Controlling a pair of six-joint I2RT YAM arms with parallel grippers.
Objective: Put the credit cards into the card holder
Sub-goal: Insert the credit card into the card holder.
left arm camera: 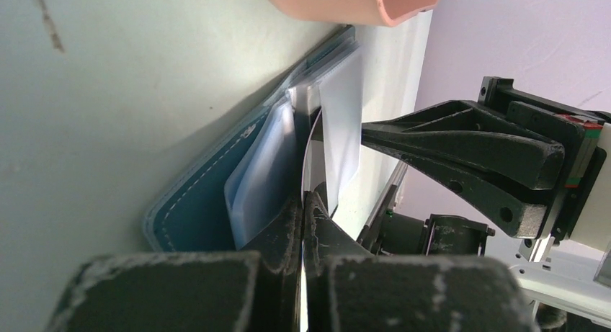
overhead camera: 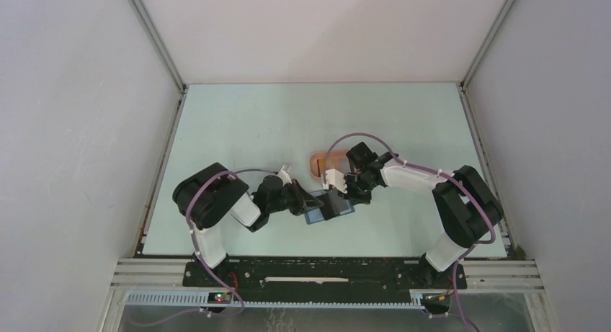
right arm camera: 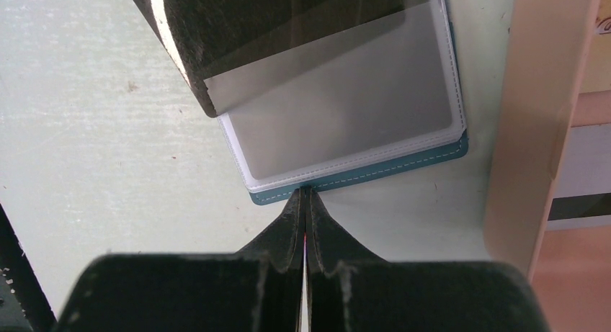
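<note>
Pale green bench (overhead camera: 252,130), white walls (overhead camera: 72,130) on three sides. Both arms meet mid-bench over the card holder (overhead camera: 317,218), which lies open just in front of the peach tray (overhead camera: 317,161). It is close to the tray's wall, but I can't tell if they touch.

Left wrist view: blue cover with pale stitching is down on the bench, and the clear sleeves fan upward. Left pincer (left arm camera: 302,202) is pressed together, nipping the thin edge of a dark card. Right pincer (left arm camera: 364,134) comes in from the side, its tips against an upright sleeve page.

Right wrist view: right pincer fingers (right arm camera: 292,217) are pressed together, tips touching the holder's blue stitched edge. Can't tell if anything is caught between them. The dark card overlaps the far end of the top sleeve. The sleeve pocket facing the camera looks blank grey.

Credit cards (right arm camera: 576,207) sit in the tray past its wall. Only slivers show: a dark stripe, a pale band and an orange patch. Count unclear.
</note>
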